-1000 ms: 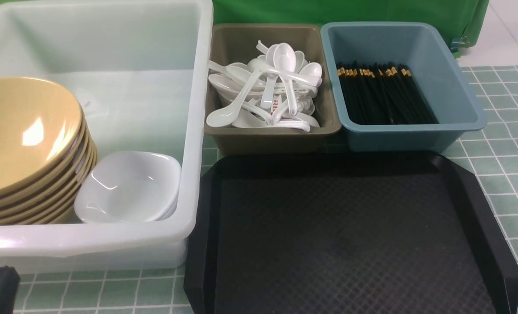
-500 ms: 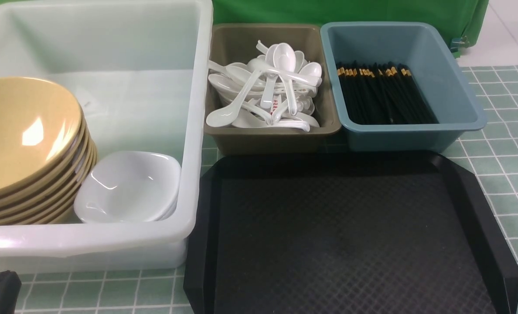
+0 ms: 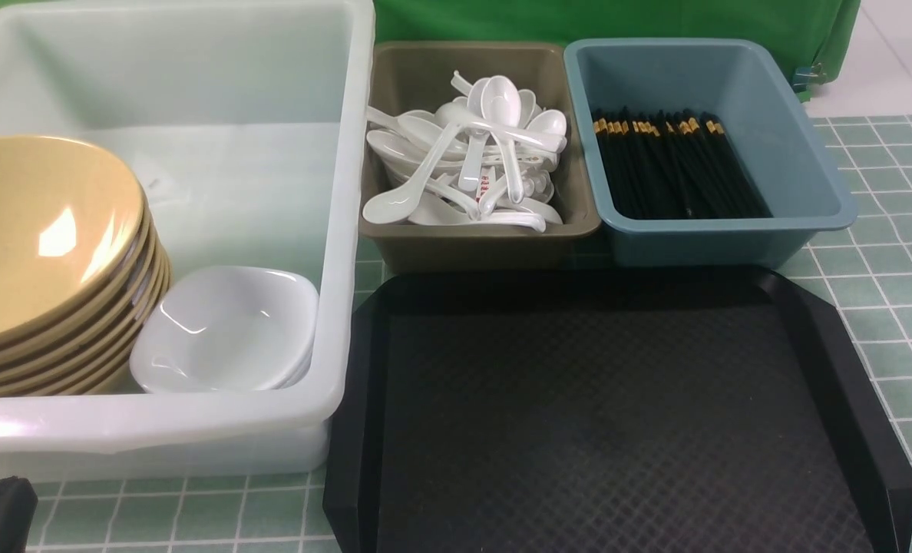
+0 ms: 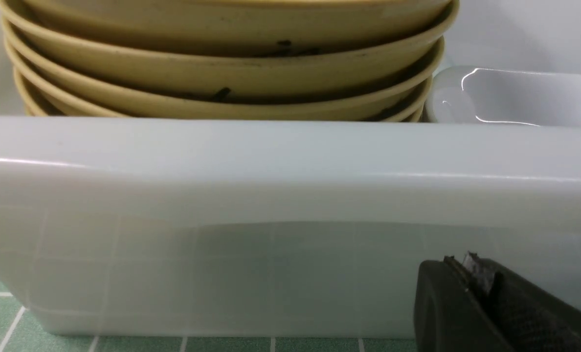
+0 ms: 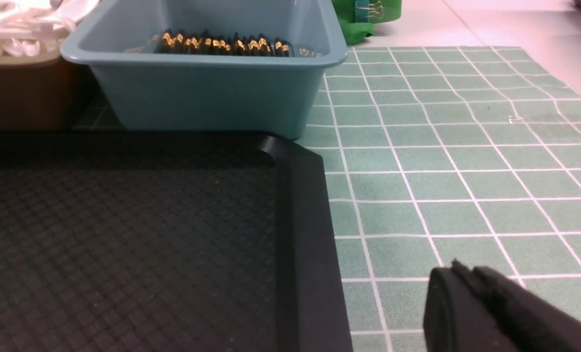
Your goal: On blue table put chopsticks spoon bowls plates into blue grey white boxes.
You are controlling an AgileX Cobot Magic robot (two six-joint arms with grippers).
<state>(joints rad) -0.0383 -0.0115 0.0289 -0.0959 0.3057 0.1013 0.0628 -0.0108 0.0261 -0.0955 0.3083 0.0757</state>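
Up close, the left gripper (image 4: 466, 269) is clenching on nothing beside the big white tub (image 3: 156, 418); the right gripper's (image 5: 459, 274) state I cannot tell. Tan bowls (image 3: 49, 238) and white dishes (image 3: 226, 330) are sitting inside the tub. A black tray (image 3: 617, 407) is lying right of it, spoons (image 3: 471, 153) and chopsticks (image 3: 675, 165) resting in bins beyond.

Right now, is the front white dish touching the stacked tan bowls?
Yes: in the left wrist view the dish sits against the bowls' edge, with no visible gap.
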